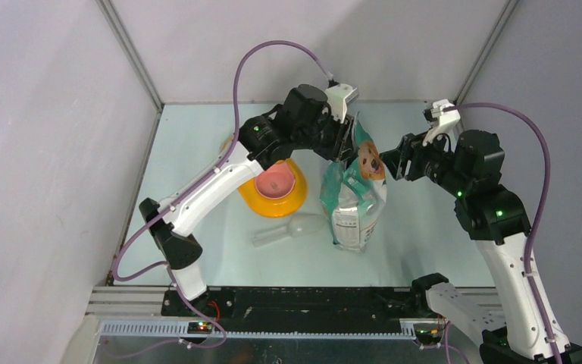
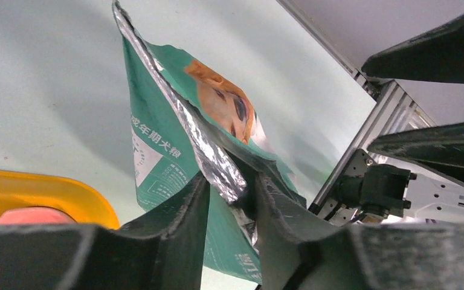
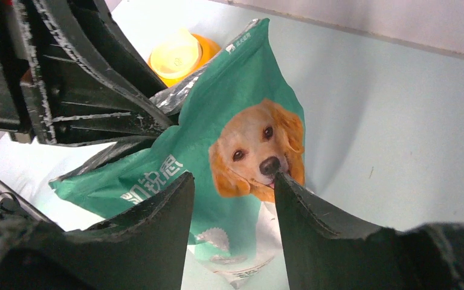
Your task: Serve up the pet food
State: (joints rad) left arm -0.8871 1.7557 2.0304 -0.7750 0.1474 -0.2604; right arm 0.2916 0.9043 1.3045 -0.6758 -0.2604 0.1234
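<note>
Top external: green-and-white pouch stands on its base mid-table, between the two arms, dog print turned to the right arm.
Pet food: hidden. No view looks into the pouch mouth, so only the pouch shows.
Left gripper: at the middle of the pouch's top edge. Fingers part-way apart, straddling the torn, foil-lined lip. Cannot tell whether they actually clamp it or just bracket it.
Right gripper: fingers spread with nothing between them, just beside the pouch's upper right edge and aimed at the dog's face. Cannot tell whether it touches.
Pouch top: lip gapes, silver lining exposed, upper part creased and bent over toward the left gripper.
Yellow feeder: left of the pouch, close to it, partly under the left arm. The bowl in view shows a pinkish inside.
Clear scoop: lying flat on the table on the near side of the feeder, its end just beside the pouch's lower left edge.
Left wrist: feeder rim at lower left, right arm's links at right.
</note>
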